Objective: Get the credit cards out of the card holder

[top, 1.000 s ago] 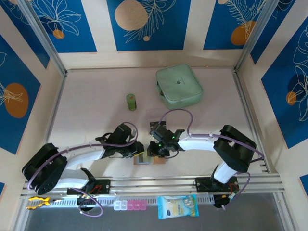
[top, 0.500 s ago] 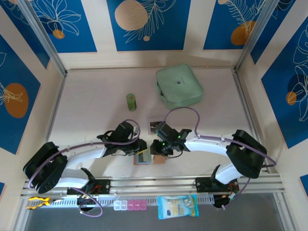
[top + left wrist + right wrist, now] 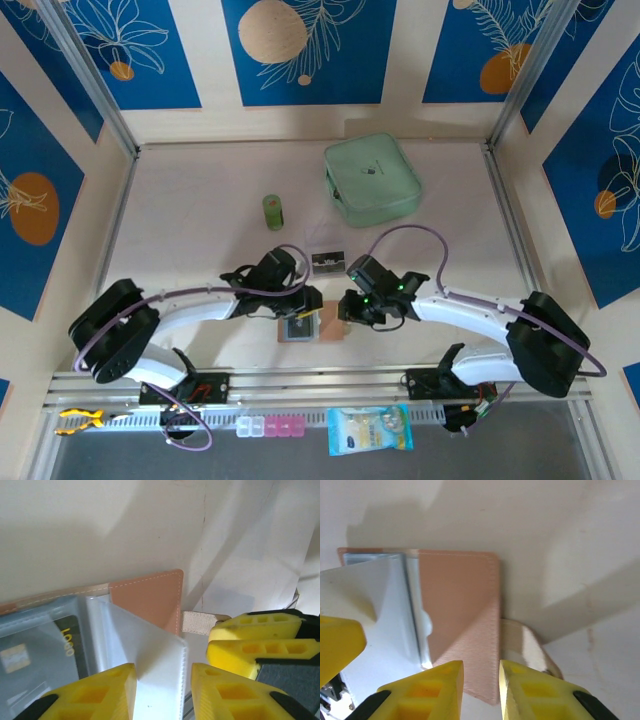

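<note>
Tan leather marks the card holder (image 3: 328, 331), which is seen lying open and flat on the table (image 3: 180, 230) near its front edge, between the two grippers. Inside it, under a clear pocket, a dark card with gold lettering (image 3: 67, 642) is held; it has not yet been drawn out. A frosted sleeve leaf (image 3: 155, 675) is raised from the grey inner side, and the left gripper (image 3: 162, 675) is set astride it, fingers a little apart; whether the leaf is pinched cannot be told. The right gripper (image 3: 481, 680) is placed over the holder's right edge, by the clasp tab (image 3: 197, 622), its fingers drawn close with the leather in the gap; a firm grip cannot be confirmed.

Just beyond the holder, apart from it, a small dark rectangle (image 3: 326, 262) is laid on the table; it is judged to be a card already removed. The task is thus judged partly done: one card out, at least one left inside, and more may be hidden in the pockets.

Counted: one card holder, two cards made out, two grippers, one clasp tab. Farther off, one small green cylinder (image 3: 273, 211) and one mint-green zip case (image 3: 370, 180) are set well apart from the work.
</note>
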You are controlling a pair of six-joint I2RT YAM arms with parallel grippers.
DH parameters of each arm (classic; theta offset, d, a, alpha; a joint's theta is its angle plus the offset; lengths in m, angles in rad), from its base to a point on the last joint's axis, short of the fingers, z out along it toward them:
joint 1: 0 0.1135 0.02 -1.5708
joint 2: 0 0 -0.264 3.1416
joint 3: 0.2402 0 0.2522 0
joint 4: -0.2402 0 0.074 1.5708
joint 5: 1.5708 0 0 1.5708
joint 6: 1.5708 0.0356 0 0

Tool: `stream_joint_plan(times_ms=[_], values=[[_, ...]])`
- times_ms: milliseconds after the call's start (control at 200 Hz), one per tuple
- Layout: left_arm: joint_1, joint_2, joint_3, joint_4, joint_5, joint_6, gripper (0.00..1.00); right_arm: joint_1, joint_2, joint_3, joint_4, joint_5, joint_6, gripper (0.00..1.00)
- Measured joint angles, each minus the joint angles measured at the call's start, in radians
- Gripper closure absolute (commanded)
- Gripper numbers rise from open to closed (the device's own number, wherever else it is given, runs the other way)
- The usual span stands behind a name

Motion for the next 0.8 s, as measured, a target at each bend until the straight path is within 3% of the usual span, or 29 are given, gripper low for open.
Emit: stream_joint_plan(times_ms=[365,800], values=[[-0.042,0.126,0.062,0.056,0.004,-0.011,0.58,-0.078,-0.019,-0.070,0.004,-0.020,-0.027,0.73],[-0.045,0.140,0.066,0.080,0.008,-0.026,0.56,-0.101,0.037,-0.082,0.058,-0.035,-0.045,0.74]])
